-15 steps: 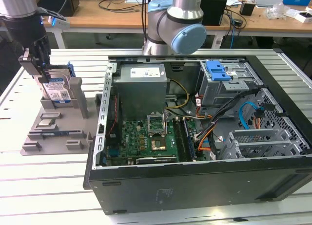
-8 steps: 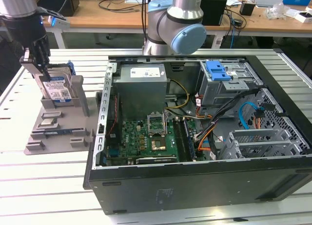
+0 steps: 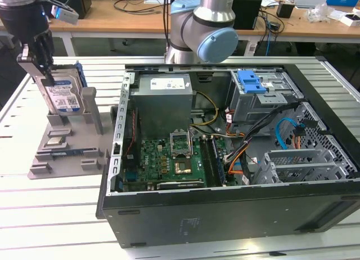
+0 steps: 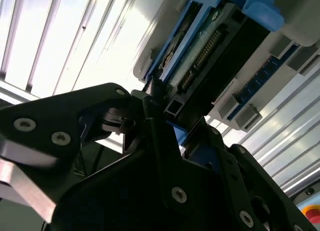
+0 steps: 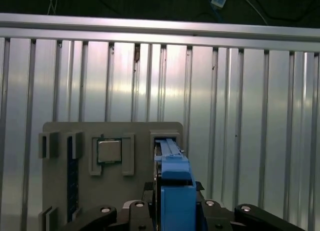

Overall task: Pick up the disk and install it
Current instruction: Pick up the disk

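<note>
- disk (image 3: 63,97) upright on edge in grey holder (image 3: 64,153), at the exterior view's left
- gripper (image 3: 45,74) clamped narrow on disk's upper edge
- bare bench (image 3: 56,215) around holder
- open computer case (image 3: 225,215) well apart, toward the exterior view's right

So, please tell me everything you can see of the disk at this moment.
The disk is a flat silver hard drive with a white-and-blue label, framed by a blue plastic bracket. It stands upright on edge in the grey holder, at the exterior view's left, outside the computer case. The claw grips its upper edge. In the second wrist view its connector pins show.
</note>
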### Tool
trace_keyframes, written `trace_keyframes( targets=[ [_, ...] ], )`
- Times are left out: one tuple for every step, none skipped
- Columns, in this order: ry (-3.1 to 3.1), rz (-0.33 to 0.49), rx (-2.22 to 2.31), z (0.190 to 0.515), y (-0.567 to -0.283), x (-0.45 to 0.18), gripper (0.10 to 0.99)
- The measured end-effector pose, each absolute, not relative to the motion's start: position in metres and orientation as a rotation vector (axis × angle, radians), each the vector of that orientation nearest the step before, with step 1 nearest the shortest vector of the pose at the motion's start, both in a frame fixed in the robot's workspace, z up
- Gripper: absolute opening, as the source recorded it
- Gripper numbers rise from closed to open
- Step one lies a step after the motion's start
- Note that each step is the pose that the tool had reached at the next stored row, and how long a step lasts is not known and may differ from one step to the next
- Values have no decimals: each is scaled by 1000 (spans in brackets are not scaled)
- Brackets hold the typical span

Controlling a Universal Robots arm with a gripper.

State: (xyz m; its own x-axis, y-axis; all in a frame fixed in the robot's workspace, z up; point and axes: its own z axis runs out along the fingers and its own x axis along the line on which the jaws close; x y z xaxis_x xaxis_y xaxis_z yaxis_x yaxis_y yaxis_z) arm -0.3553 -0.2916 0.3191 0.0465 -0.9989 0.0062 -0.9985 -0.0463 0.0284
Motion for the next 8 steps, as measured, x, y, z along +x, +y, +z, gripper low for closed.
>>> trace_keyframes(
  targets=[
    [-2152,-24,2254,323,-292,-355,373],
    [-2152,-24,2254,325,-292,-355,373],
    [-2152,-24,2254,327,-292,-355,373],
    [-2152,-24,2254,331,-291,-355,373],
    [-2152,-24,2254,334,-291,-355,373],
    [-2152,-24,2254,337,-291,-355,373],
    [-2152,-24,2254,339,-291,-355,373],
    [-2152,-24,2254,341,-291,-355,373]
  ],
)
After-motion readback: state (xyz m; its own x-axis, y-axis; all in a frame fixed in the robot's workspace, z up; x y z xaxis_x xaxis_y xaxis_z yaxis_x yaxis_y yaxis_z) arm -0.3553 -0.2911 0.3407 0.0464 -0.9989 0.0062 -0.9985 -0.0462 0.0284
